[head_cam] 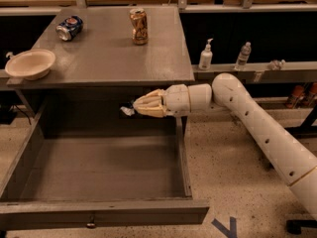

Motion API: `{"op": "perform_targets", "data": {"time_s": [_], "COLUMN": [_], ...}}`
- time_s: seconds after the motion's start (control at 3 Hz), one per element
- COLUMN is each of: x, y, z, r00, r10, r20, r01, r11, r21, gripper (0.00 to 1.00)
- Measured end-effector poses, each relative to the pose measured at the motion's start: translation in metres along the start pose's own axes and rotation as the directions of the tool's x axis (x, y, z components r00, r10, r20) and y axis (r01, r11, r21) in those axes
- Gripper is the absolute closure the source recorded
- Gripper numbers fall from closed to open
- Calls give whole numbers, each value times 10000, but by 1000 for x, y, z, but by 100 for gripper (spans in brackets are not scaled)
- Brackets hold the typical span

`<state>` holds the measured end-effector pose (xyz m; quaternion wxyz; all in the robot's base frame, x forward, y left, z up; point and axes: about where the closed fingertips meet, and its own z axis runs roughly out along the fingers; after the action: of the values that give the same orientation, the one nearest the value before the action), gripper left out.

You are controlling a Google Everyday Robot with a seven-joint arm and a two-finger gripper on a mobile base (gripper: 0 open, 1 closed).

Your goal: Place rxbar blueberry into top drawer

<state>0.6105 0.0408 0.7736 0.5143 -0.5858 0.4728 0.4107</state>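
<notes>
My gripper (139, 106) reaches in from the right and is below the desk's front edge, above the back right part of the open top drawer (99, 167). It is shut on the rxbar blueberry (127, 110), whose dark wrapper with a white end sticks out to the left of the fingers (148, 103). Most of the bar is hidden by the fingers. The drawer is pulled fully out, wide, grey and shallow, with a small knob (90, 225) on its front panel.
On the desk top (109, 48) stand an orange-brown can (139, 26), a crushed blue can (68, 28) lying on its side and a beige bowl (28, 63) at the left edge. Bottles (205, 56) stand on a low shelf to the right.
</notes>
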Motion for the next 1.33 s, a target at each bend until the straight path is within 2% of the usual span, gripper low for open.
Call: {"op": "perform_targets", "data": {"time_s": [0.33, 0.67, 1.0, 1.33], "x": [14, 29, 31, 30], "y": [27, 41, 41, 42], "z": [5, 6, 10, 13], "r00": [9956, 9907, 9906, 9909], "r10": [-155, 333, 363, 347], "r20": [-921, -1318, -1321, -1300], "r01": [97, -351, -372, -366], "r11": [9980, 9993, 9993, 9993], "r21": [-631, -112, -44, -124], "gripper": [74, 52, 28, 0]}}
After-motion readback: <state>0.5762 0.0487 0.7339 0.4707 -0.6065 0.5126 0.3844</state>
